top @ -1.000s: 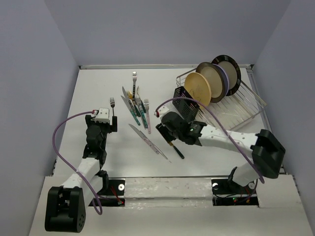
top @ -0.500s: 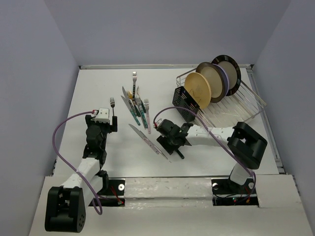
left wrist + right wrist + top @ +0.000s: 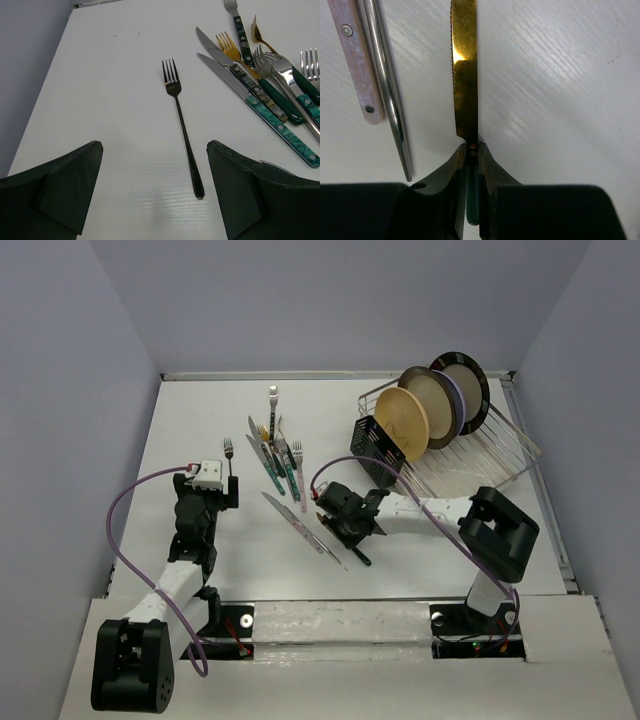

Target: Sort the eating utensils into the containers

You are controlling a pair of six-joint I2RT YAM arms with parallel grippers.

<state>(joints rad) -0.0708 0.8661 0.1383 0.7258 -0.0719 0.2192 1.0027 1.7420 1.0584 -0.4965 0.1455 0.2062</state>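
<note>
Top external view: white worktop point(image 3: 200, 410) carrying everything, both arms reaching in from its near edge.
Right gripper point(image 3: 471, 150): sitting low over the middle of the worktop's near half. Its fingers point(image 3: 451, 172) are pinching narrow on a knife with a gold blade and dark green handle point(image 3: 465, 75), right where blade is meeting handle.
Held knife: lying flat on the worktop, its green handle end poking out toward the near edge in the top view.
Neighbours: a pinkish-handled knife point(image 3: 357, 60) and a slim all-silver utensil point(image 3: 387, 90) are lying just left of the gold blade, apart from it.
Left gripper point(image 3: 155, 150): standing wide open toward the left edge, gripping nothing.
Black fork point(image 3: 182, 130): lying flat, tines pointing to the far edge, handle end showing between the two open fingers.
Utensil cluster point(image 3: 260, 90): green, teal and gold forks and knives lying fanned in the middle of the far half.
Black perforated rectangular caddy point(image 3: 375, 445): standing right of centre, just beside the wire dish rack point(image 3: 500, 455), which is holding round plates point(image 3: 402, 418).
</note>
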